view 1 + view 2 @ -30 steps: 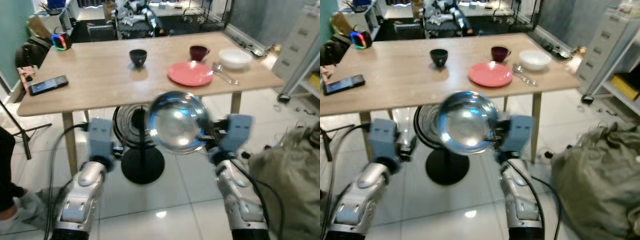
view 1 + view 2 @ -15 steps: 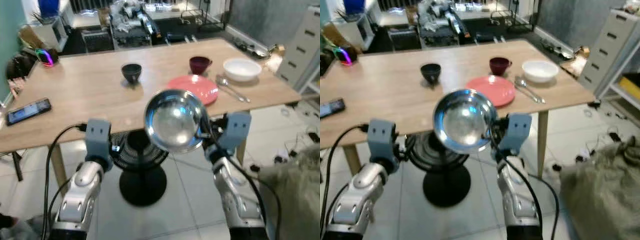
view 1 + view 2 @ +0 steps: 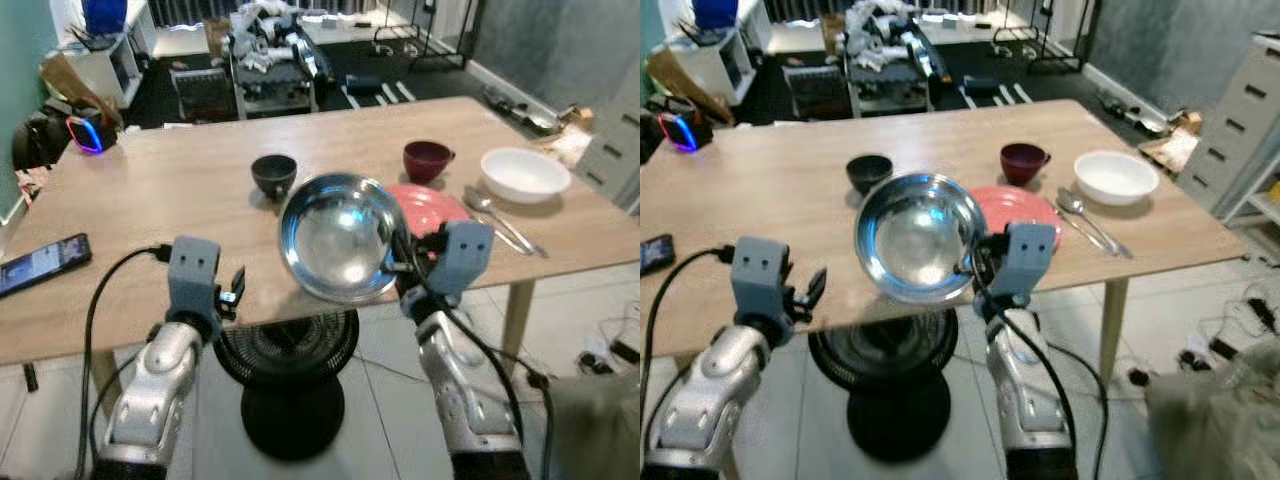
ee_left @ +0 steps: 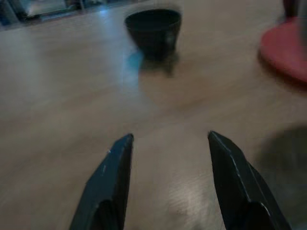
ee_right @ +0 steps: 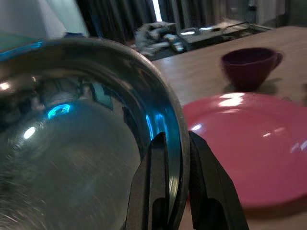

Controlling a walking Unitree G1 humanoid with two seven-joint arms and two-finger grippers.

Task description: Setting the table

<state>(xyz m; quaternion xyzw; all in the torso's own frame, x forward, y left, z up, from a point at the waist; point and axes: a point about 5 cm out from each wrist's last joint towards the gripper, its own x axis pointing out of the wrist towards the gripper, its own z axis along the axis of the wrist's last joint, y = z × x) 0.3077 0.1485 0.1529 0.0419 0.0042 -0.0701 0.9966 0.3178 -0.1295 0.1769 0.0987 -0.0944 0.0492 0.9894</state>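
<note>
A shiny steel bowl [image 3: 340, 236] hangs tilted over the near edge of the wooden table [image 3: 150, 200], my right gripper [image 5: 173, 143] shut on its rim. Just behind it lies a pink plate [image 3: 432, 207], with a maroon cup [image 3: 426, 160], a white bowl [image 3: 524, 174] and spoons [image 3: 505, 225] further right. A dark cup [image 3: 273, 174] stands left of the plate. My left gripper [image 4: 168, 140] is open above bare table, facing the dark cup [image 4: 153, 25].
A phone [image 3: 38, 264] lies at the table's left end and a glowing speaker [image 3: 84, 133] at the far left corner. A black fan [image 3: 290, 370] stands on the floor under the table. Cluttered shelves and a cabinet lie beyond.
I have come closer to the table. The steel bowl now hangs over its near edge in front of the pink plate; both arms have come forward to the tabletop.
</note>
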